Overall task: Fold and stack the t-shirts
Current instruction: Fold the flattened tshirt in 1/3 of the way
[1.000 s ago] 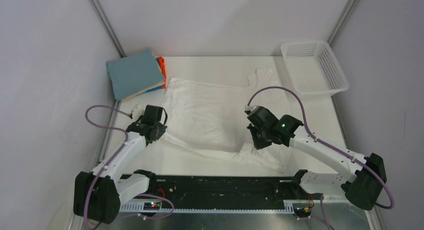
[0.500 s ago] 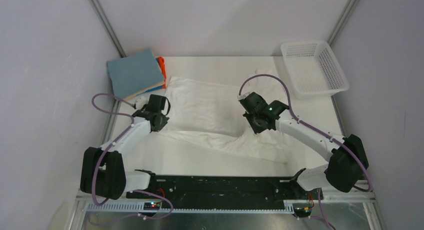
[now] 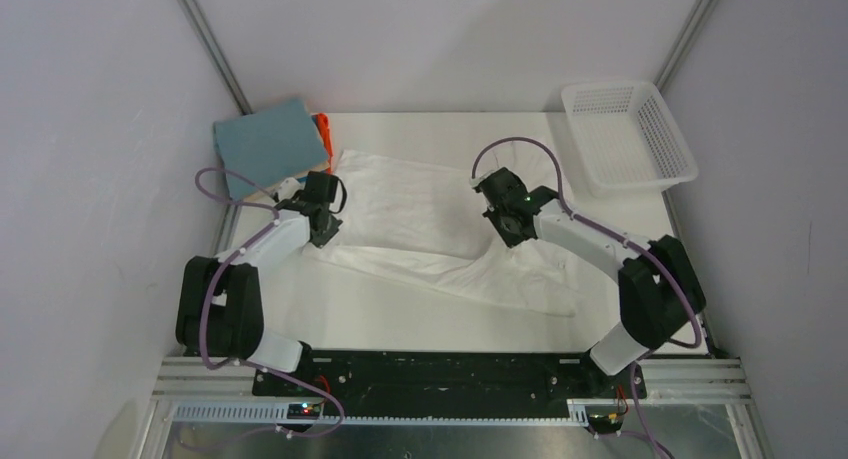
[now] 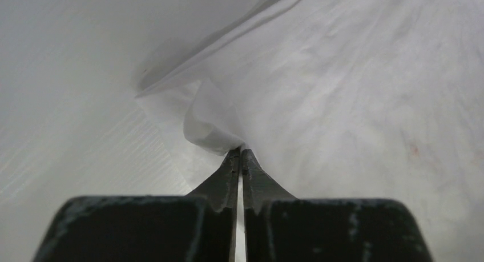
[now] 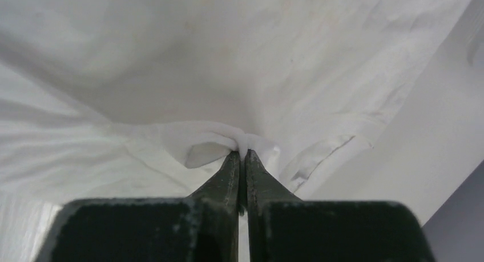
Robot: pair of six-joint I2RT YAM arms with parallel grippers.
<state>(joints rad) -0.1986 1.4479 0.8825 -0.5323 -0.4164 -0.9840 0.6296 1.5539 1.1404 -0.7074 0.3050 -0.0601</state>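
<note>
White worktop [image 3: 400,324] runs out from the bases; on it you hold the white t-shirt [image 3: 410,214] by its near edge, left pincer [image 4: 240,154] and right pincer [image 5: 242,153] each clamped on a cloth fold, probably to double it over, folded stack [image 3: 268,144] far left, basket [image 3: 610,87] far right
</note>
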